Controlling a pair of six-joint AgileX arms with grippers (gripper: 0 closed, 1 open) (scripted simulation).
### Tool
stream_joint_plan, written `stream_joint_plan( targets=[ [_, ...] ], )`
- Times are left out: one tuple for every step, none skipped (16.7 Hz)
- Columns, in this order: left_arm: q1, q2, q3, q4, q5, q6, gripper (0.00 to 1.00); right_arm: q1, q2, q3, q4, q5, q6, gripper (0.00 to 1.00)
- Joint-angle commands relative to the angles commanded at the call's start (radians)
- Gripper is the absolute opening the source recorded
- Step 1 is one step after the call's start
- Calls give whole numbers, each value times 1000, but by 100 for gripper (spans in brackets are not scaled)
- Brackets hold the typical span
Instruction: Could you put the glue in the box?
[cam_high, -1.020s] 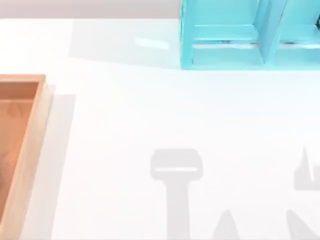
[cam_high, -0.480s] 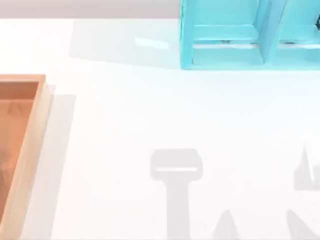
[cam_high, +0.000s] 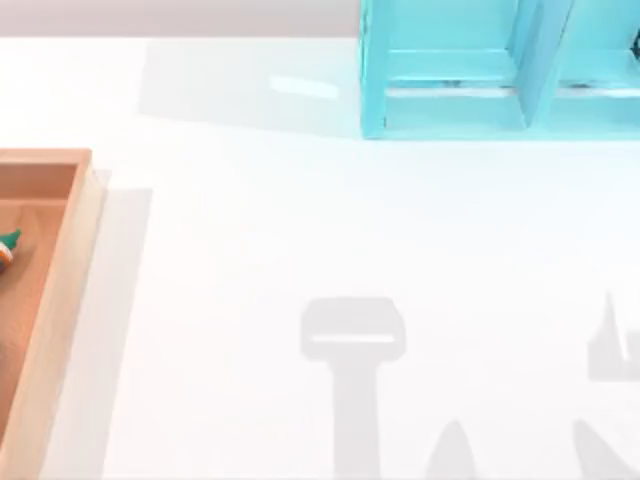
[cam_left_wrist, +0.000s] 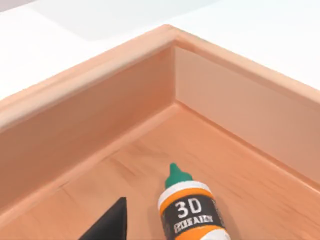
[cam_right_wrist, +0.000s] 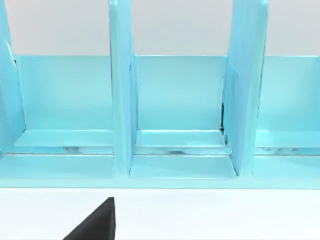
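At the left edge of the table, the box (cam_high: 55, 300) lay with its tan rim running down toward the near edge, and the glue (cam_high: 8, 246) showed inside it at the very margin of the top view, green cap pointing toward the box's right rim. In the left wrist view the glue (cam_left_wrist: 192, 210) lay over the reddish floor of the box (cam_left_wrist: 100, 125), not far from an inner corner, its cap aimed at that corner and its dark label facing up. One dark fingertip of the left gripper (cam_left_wrist: 107, 225) stood just beside the bottle, apart from it; whether that hand was wide or narrow I could not tell. Along the far edge of the table stood the turquoise shelf unit (cam_high: 450, 80). The right wrist view faced its compartments (cam_right_wrist: 180, 100), with a dark fingertip of the right gripper (cam_right_wrist: 95, 222) over the white table (cam_right_wrist: 225, 215); its spread could not be told either.
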Motion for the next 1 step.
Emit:
stream_joint_plan(
  targets=[
    [0, 0, 0, 0, 0, 0, 100, 0, 0, 0, 0, 0, 0, 100]
  ],
)
